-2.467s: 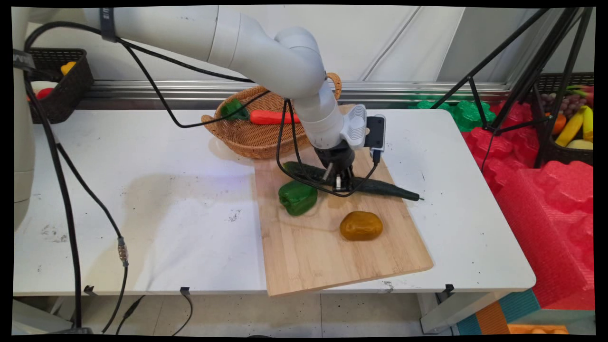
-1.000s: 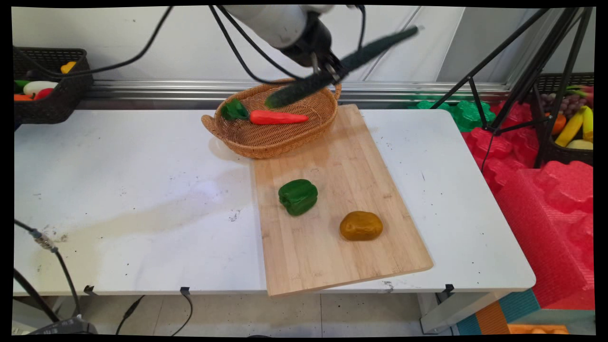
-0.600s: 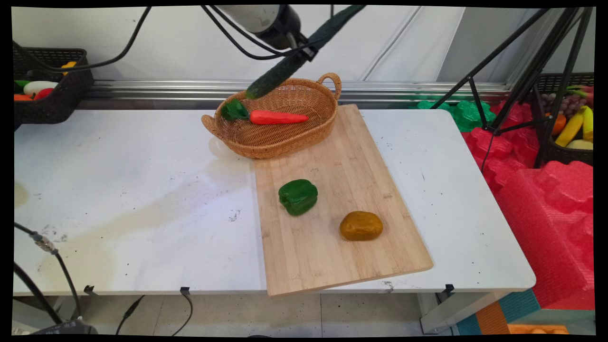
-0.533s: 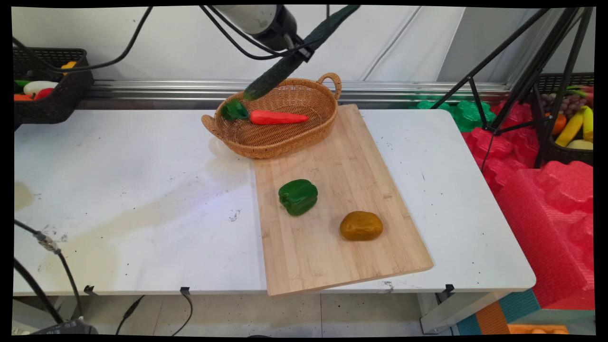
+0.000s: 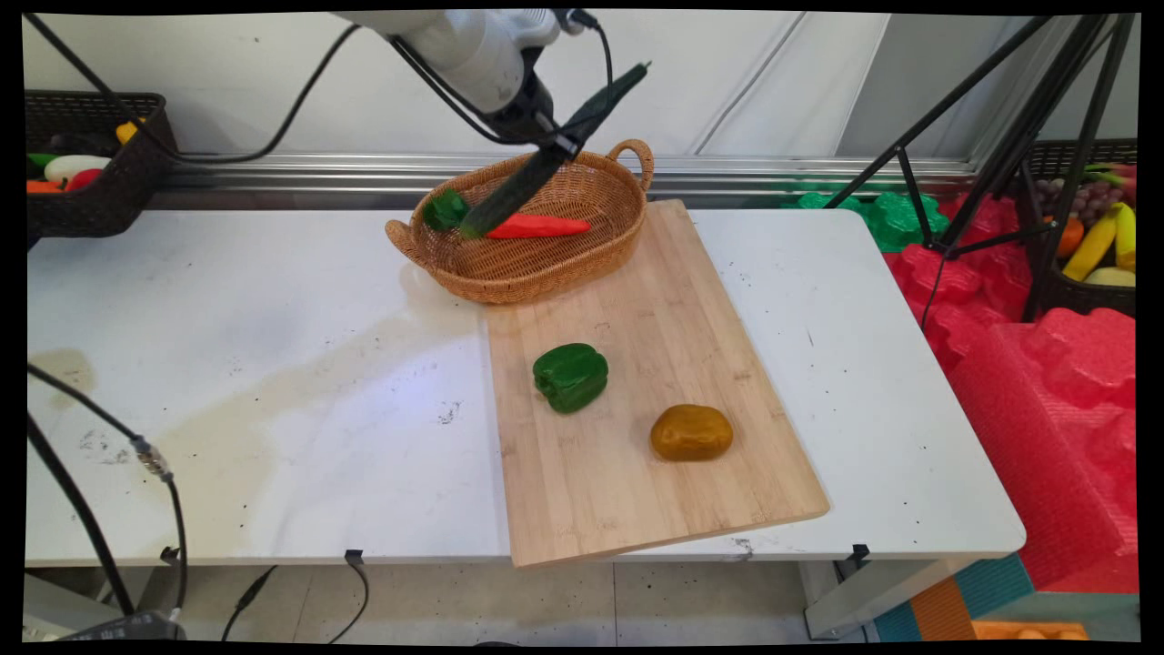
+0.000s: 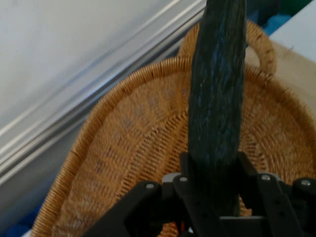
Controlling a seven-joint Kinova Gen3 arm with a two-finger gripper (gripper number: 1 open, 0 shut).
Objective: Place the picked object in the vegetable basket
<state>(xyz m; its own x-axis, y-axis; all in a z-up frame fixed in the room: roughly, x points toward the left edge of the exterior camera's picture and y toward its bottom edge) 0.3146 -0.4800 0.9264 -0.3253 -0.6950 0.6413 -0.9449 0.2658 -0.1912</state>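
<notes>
Dark green cucumber (image 5: 546, 159) (faintly mottled), tan woven basket (image 5: 509, 264), orange-red carrot (image 5: 536, 226).

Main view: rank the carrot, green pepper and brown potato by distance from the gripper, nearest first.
1. Carrot, in the wicker basket just below the gripper, which holds the cucumber.
2. Green pepper, mid cutting board.
3. Brown potato, nearer the board's front right.

The hand (image 5: 562, 144) is gripping a long, dark green cucumber (image 5: 546, 155) near its middle, its two fingers pressing on either side. The cucumber is hanging tilted in the air, its lower end pointing down-left over a woven wicker basket (image 5: 509, 264) and its upper end rising up-right. In the basket a red carrot (image 5: 536, 226) with a green top is lying flat, just beneath the cucumber's lower end.
</notes>
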